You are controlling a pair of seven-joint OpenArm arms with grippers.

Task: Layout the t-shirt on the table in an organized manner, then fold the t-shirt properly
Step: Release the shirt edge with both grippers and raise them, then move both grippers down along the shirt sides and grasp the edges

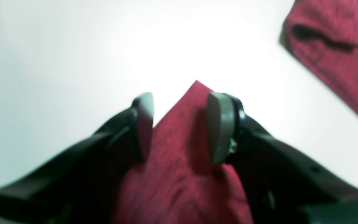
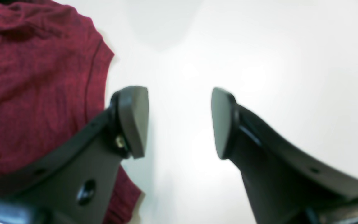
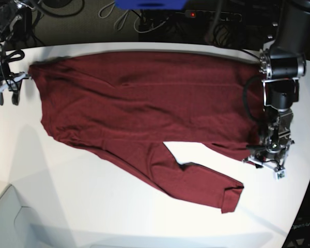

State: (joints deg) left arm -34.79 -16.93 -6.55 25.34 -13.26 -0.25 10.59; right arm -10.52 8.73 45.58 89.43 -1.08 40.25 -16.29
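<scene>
While the t-shirt (image 3: 144, 108) is lying spread across the far half of the white bench (image 3: 93, 212), one long sleeve (image 3: 196, 181) is being seen trailing toward the near edge, its cuff ending well short of the rim. In the left wrist view, a pointed corner of maroon cloth (image 1: 185, 124) is being framed between the two fingers (image 1: 219, 127) of the left gripper (image 1: 179, 127), which are being held apart with the fabric running beneath and between them; whether the pads are actually touching the cloth cannot be told from the blurred picture. The sleeve cuff is being shown at the upper right of that view, well apart from the fingers. In the right wrist view, the fingers (image 2: 134, 121) of the right gripper (image 2: 180, 123) are being held wide open over bare bench, with nothing between them; the shirt's edge (image 2: 36, 87) is lying just beside the left-hand finger and passing partly under its arm.
</scene>
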